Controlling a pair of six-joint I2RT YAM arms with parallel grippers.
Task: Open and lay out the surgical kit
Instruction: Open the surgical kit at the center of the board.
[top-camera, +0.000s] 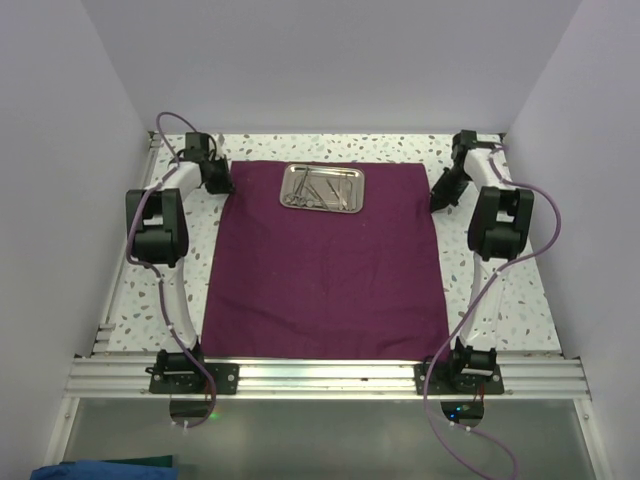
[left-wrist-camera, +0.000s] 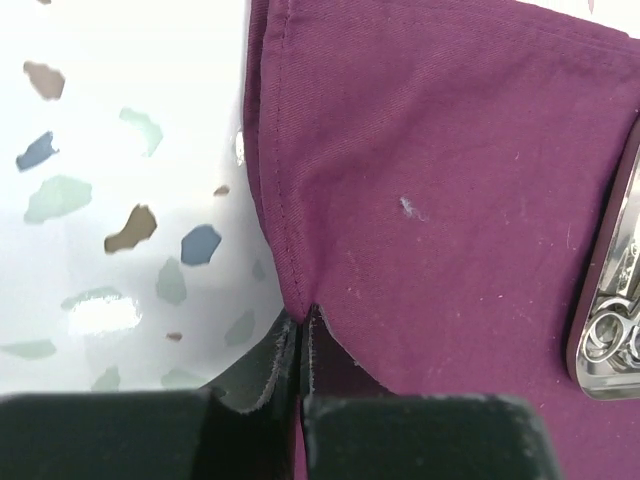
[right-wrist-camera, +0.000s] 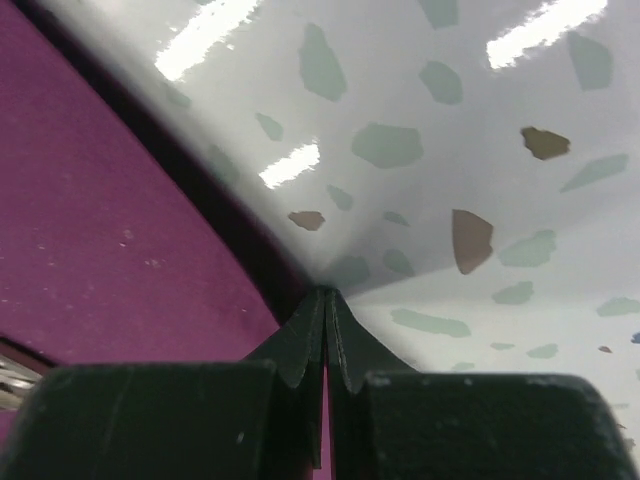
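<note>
The surgical kit's plum cloth wrap (top-camera: 330, 270) lies spread flat on the speckled table. A small shiny steel tray (top-camera: 324, 167) sits on its far middle and holds several thin silver instruments (top-camera: 320, 190). My left gripper (top-camera: 220, 186) is down at the cloth's far left corner. In the left wrist view its fingers (left-wrist-camera: 302, 320) are shut on the hemmed edge of the cloth (left-wrist-camera: 450, 200), with the tray (left-wrist-camera: 612, 290) at the right. My right gripper (top-camera: 438, 200) is at the far right corner, shut (right-wrist-camera: 326, 296) on the edge of the cloth (right-wrist-camera: 100, 220); a purple sliver shows between its fingers.
White walls close in the table on the left, back and right. Bare strips of speckled tabletop (top-camera: 500, 290) flank the cloth. An aluminium rail (top-camera: 320, 378) carries both arm bases at the near edge. Purple cables loop beside each arm.
</note>
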